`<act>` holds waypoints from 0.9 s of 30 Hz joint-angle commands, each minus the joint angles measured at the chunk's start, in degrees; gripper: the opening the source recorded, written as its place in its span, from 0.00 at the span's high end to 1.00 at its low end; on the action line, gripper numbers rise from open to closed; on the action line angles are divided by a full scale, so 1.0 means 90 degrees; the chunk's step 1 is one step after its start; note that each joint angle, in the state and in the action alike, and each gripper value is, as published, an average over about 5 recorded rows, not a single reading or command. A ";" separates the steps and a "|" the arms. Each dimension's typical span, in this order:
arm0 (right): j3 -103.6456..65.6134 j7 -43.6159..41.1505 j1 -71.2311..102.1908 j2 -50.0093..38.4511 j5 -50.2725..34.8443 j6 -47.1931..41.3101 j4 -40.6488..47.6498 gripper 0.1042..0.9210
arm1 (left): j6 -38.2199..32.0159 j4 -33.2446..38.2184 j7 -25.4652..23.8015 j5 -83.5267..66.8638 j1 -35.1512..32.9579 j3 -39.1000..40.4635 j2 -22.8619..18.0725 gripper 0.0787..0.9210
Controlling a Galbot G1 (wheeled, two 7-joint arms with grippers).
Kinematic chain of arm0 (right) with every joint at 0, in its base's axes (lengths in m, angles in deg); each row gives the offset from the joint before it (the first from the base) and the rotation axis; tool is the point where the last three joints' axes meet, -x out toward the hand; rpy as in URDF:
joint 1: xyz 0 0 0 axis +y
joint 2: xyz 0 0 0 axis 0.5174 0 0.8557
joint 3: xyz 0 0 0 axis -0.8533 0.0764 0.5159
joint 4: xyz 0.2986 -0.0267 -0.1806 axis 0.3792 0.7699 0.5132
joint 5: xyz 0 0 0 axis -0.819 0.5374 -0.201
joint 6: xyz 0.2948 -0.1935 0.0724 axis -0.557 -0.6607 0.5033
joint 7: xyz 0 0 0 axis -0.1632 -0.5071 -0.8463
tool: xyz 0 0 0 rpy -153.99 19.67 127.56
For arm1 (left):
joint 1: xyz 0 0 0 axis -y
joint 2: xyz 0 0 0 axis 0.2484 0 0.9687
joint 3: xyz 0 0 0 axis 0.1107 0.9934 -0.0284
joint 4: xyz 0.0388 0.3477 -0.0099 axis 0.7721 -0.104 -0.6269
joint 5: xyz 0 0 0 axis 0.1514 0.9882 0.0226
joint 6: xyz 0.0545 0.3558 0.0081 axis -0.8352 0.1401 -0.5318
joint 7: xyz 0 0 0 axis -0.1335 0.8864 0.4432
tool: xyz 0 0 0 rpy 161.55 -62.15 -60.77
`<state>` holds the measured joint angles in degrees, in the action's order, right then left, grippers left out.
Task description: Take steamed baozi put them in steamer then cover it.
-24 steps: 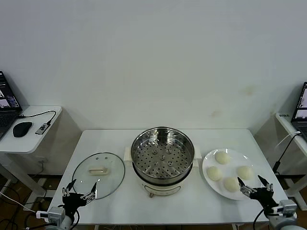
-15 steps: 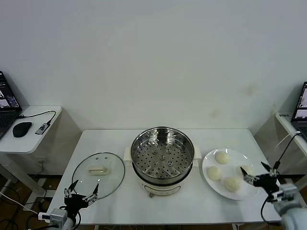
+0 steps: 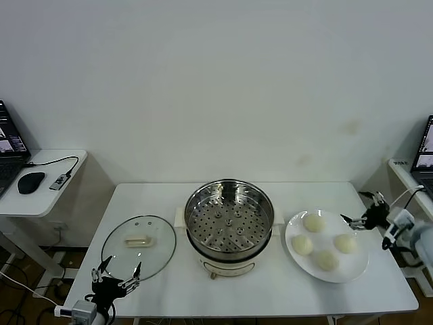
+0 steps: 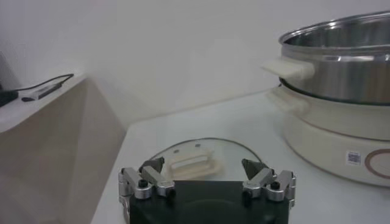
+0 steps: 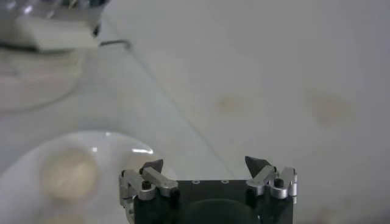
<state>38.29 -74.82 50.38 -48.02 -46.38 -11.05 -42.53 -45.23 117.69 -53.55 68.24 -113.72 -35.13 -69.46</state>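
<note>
The steamer point(image 3: 229, 227) stood at the table point(image 3: 270, 298) centre, uncovered, with its perforated tray bare. At its 3 o'clock lay a white plate point(image 3: 352, 271) carrying four baozi point(image 3: 314, 222), point(image 3: 302, 245), point(image 3: 345, 243), point(image 3: 327, 260). At its 9 o'clock the glass lid point(image 3: 139, 246) lay flat on the table. The right gripper point(image 3: 366, 212) hung at the plate's 2 o'clock edge, just beside the rim, jaws spread apart and clamped on nothing. The left gripper point(image 3: 116, 277) sat at the lid's 6 o'clock, at the table's near edge, jaws also apart and empty. In the right wrist view one whole bao point(image 5: 68, 175) and parts of two more showed on the plate beyond the fingers point(image 5: 150, 178).
</note>
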 commanded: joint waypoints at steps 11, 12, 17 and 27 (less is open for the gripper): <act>0.4050 -0.2110 -0.3938 0.0385 0.2029 0.1326 0.2695 0.12 | -0.0052 0.0118 -0.0069 0.0119 -0.0088 -0.0043 -0.0046 0.12; 0.4155 -0.2083 -0.4020 0.0511 0.2096 0.1393 0.2840 0.12 | -0.0054 0.0122 -0.0076 0.0122 -0.0097 -0.0054 -0.0045 0.12; 0.4390 -0.1976 -0.4385 0.1245 0.2205 0.2088 0.3945 0.12 | -0.0070 0.0008 -0.0086 0.0140 -0.0091 -0.0124 -0.0064 0.12; 0.4288 -0.2004 -0.4561 0.2102 0.2550 0.2646 0.5099 0.12 | -0.0135 -0.0130 -0.0092 0.0219 -0.0144 -0.0152 -0.0109 0.12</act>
<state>73.54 -91.62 13.06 -33.24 -25.94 9.09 -3.84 -46.46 116.66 -54.37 70.10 -114.82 -36.45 -70.36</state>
